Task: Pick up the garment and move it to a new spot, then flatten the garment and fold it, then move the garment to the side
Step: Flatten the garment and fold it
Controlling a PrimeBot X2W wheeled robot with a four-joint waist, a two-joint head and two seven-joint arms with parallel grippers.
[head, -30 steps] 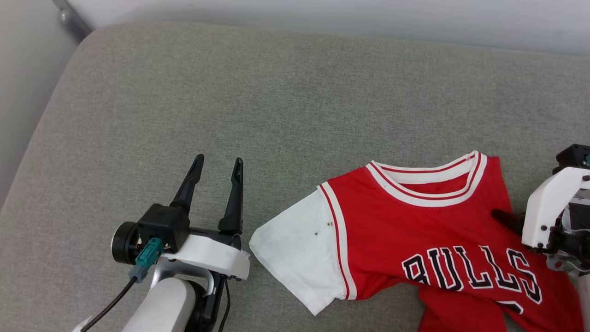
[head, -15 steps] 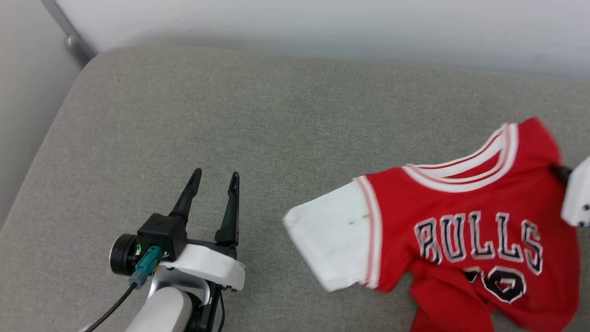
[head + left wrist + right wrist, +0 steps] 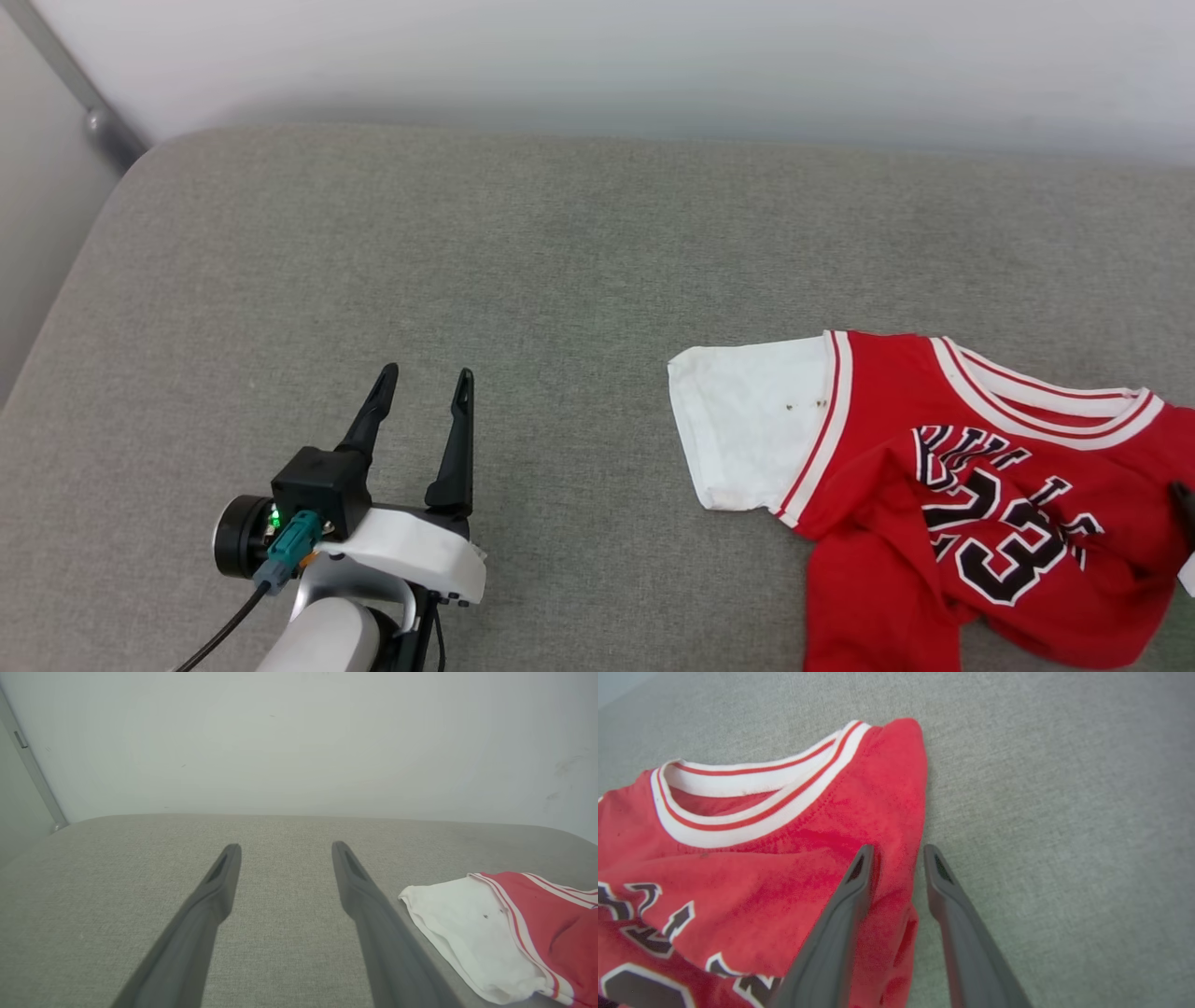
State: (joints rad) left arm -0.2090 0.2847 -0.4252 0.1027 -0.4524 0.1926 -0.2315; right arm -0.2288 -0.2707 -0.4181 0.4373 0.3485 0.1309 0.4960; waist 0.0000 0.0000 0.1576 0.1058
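The garment, a red jersey with a white sleeve and the number 23 showing, lies crumpled at the right of the grey cushion. In the right wrist view my right gripper stands with its jaws parted over the garment's shoulder edge. A fold of red cloth lies between the fingers, unpinched. One dark fingertip shows at the head view's right edge. My left gripper is open and holds nothing, well left of the white sleeve; its fingers point at the back wall.
The cushion's rounded back-left corner meets a pale wall, with a metal post beside it. Bare grey fabric stretches between my left gripper and the jersey.
The right gripper lifted the jersey and carried it right. The jersey now lies bunched with the 23 on top, and the jaws have parted. The head camera shifted. The left gripper stayed open.
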